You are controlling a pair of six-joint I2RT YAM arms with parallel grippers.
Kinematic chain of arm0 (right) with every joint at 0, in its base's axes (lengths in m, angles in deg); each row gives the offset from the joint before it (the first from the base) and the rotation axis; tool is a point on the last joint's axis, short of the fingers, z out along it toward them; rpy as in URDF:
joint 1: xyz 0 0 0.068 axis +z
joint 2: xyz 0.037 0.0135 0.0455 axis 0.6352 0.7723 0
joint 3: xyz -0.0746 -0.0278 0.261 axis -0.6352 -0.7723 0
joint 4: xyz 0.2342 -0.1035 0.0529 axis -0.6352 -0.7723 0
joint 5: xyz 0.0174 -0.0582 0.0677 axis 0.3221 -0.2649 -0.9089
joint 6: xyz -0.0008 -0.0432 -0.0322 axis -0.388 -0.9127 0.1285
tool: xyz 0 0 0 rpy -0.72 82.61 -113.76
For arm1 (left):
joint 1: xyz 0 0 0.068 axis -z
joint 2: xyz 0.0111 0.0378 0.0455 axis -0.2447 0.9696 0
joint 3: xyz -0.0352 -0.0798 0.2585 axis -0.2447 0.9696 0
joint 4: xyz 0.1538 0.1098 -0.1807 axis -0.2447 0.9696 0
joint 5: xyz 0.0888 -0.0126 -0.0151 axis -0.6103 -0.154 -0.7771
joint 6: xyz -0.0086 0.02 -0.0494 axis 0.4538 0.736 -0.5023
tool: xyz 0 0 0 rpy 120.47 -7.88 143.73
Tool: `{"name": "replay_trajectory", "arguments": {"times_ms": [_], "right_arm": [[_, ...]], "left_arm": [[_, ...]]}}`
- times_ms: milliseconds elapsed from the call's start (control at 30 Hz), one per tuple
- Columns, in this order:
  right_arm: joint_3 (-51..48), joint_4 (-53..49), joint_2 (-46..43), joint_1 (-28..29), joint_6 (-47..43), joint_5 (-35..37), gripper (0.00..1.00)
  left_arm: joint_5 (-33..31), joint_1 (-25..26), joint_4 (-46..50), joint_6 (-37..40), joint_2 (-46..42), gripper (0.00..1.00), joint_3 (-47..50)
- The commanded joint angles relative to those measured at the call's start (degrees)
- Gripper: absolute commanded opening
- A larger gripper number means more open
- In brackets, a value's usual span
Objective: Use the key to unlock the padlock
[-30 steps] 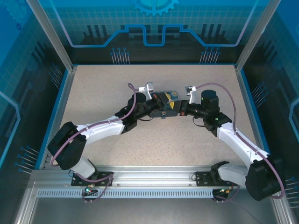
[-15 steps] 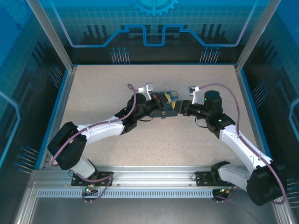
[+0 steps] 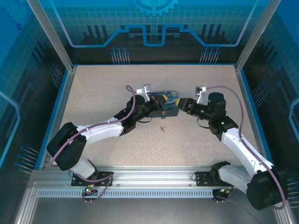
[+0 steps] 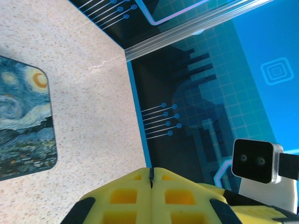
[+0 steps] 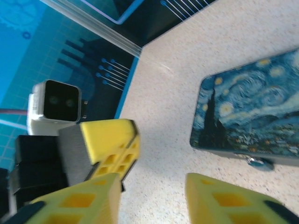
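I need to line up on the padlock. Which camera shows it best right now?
Right wrist: the padlock sits at the box's front edge, close though blurred. The top view has the padlock small at the box's front edge. The left wrist camera gives the box's painted lid.

- Top view: tiny dark speck on the table near the box, too small to identify
- Right wrist view: padlock at the box's near edge blurred; box cut off at the right edge
- Left wrist view: box cut off at the left edge
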Motion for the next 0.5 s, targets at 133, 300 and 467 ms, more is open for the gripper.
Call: {"name": "replay_trajectory", "arguments": {"times_ms": [133,300,467], "right_arm": [[-1.13,-9.72,4.98,3.93,-6.75,5.33,0.59],[-0.29,-13.68,12.29,9.72,-7.87,11.54,0.62],[5.29,-17.7,22.47,17.26,-10.56,18.24,0.6]], "left_arm": [[-3.65,-1.04,9.07,3.19,-7.07,0.48,5.92],[-4.64,-3.96,16.11,0.99,-10.04,0.56,10.89],[-4.29,-9.04,22.76,-0.56,-12.44,0.65,13.03]]}}
